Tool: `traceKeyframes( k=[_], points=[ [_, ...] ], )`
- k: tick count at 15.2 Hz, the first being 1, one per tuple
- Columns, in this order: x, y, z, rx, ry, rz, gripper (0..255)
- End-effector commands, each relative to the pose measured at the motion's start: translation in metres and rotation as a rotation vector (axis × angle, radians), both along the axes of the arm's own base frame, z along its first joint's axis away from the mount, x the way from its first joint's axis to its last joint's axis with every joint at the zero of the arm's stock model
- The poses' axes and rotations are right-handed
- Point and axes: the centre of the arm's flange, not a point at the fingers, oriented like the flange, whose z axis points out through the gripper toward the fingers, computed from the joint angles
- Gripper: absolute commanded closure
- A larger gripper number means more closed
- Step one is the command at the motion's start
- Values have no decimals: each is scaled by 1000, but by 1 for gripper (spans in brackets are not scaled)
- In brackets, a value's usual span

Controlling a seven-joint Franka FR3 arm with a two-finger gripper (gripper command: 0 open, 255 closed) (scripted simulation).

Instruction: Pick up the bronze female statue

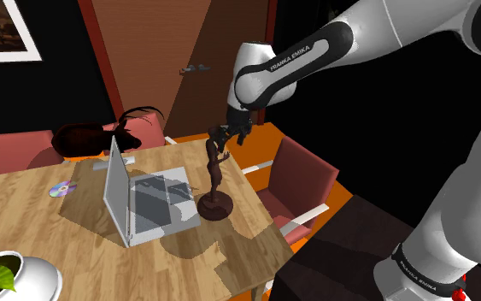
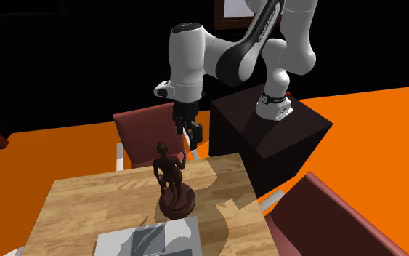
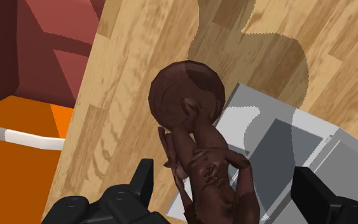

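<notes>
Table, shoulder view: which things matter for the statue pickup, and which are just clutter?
Job: brown statue; open gripper over it.
Lying about: open laptop; disc; dark insect figure; white plant pot; red chair.

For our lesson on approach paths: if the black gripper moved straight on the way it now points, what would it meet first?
Probably the dark brown statue: the gripper points down at it, its open fingers standing either side of the figure's upper body, with the table beyond. Depth is unclear.
</notes>
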Motion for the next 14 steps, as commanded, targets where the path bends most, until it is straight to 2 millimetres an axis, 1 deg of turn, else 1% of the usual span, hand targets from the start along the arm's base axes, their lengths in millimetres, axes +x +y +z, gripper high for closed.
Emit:
traceKeyframes(
  k=[1, 3, 10, 12, 13, 14],
  points=[
    [18, 14, -9, 14, -21, 12, 0],
    [35, 24, -16, 26, -40, 23, 0],
    [35, 24, -53, 26, -40, 23, 0],
    [35, 24, -56, 26, -40, 23, 0],
    [35, 24, -55, 26, -40, 23, 255],
    [35, 24, -55, 26, -40, 23, 255]
  ],
)
